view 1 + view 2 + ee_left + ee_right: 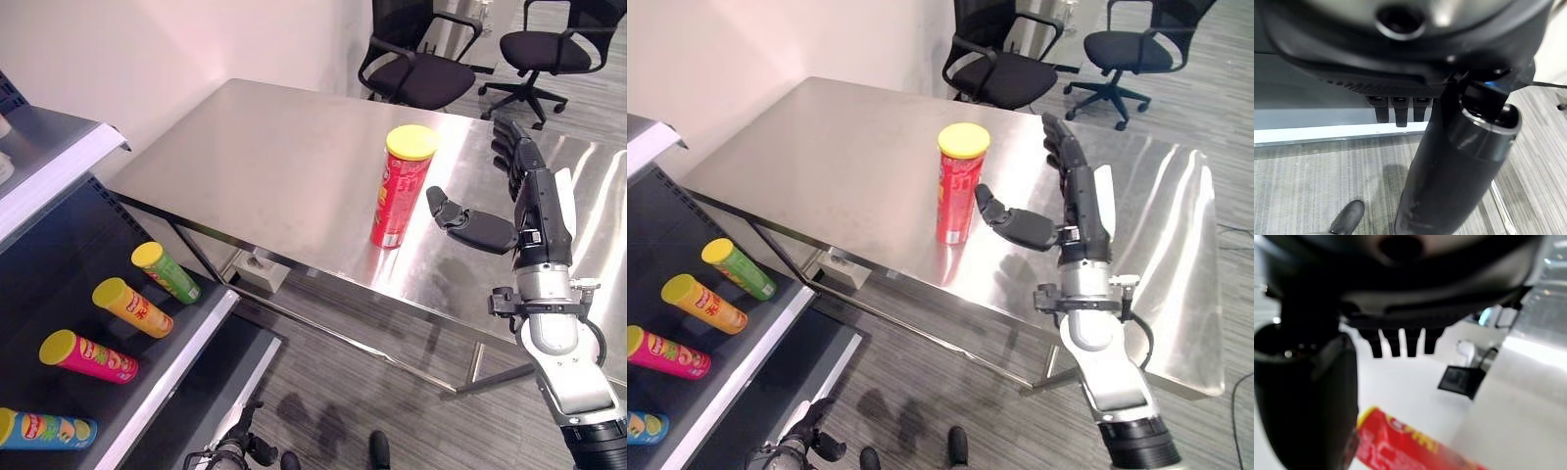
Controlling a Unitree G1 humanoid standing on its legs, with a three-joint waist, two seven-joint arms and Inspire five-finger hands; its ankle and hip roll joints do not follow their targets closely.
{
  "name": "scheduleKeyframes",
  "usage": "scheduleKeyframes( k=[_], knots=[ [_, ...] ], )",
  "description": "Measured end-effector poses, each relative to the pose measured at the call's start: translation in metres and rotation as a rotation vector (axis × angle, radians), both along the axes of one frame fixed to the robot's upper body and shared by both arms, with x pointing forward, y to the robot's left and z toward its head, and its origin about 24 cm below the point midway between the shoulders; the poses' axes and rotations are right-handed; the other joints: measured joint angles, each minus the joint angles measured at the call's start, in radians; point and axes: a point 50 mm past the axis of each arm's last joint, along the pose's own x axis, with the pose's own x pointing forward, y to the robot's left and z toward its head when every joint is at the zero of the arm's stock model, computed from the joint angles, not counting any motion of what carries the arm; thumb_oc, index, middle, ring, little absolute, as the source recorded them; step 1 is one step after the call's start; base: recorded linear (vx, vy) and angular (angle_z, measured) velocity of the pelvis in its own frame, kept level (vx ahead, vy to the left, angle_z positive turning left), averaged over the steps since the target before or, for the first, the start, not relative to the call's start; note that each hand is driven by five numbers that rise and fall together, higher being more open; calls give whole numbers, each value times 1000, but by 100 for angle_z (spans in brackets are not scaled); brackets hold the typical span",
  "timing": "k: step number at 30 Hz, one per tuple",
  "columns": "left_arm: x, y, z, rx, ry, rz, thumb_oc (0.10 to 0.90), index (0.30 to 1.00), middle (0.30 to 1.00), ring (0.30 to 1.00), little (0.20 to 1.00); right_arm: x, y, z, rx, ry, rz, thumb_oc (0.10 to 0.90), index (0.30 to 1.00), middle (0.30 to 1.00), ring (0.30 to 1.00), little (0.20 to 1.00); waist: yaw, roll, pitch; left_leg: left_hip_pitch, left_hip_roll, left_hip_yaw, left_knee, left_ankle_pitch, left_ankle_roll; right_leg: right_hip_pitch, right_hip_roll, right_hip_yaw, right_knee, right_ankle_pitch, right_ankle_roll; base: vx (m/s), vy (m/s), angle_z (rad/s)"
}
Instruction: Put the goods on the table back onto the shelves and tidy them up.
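Observation:
A red chip can (400, 186) with a yellow lid stands upright near the front edge of the steel table (274, 157). My right hand (519, 201) hovers just right of it, fingers straight and thumb (460, 220) stretched toward the can, a small gap between them. The can's red side (1410, 448) shows past the hand in the right wrist view. Several cans stand on the dark shelf at lower left: green (167, 271), orange (132, 306), pink (88, 356) and blue (44, 429). My left hand (1400, 54) hangs low over the floor, fingers straight.
Two black office chairs (416, 59) stand behind the table. A grey upper shelf (49, 157) juts out at the left edge. A lower shelf board (211, 392) sits under the can shelf. The floor is grey wood-look planks.

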Motion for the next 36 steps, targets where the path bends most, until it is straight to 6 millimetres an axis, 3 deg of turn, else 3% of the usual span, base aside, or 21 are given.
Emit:
scheduleKeyframes(
  k=[11,19,36],
  knots=[
    [-4,4,-1,-9,18,10,800,900,900,900,900,6,1,8,34,65,125,800,900,900,900,900,17,-6,0,2,1,-23,0,0,0,14,-1,-23,0,0,-1,9,-16,6],
    [-6,12,-1,6,29,22,800,900,900,900,900,20,-8,4,50,159,159,800,900,900,900,900,18,-36,-10,2,1,-26,0,0,-1,17,-1,-30,0,5,-8,0,-1,0],
    [-11,15,-2,-12,40,71,800,900,900,900,900,34,-6,-8,107,245,169,800,900,900,900,900,42,-38,-11,2,2,-50,0,3,-4,27,-3,-50,0,6,-8,1,-3,2]
  ],
)
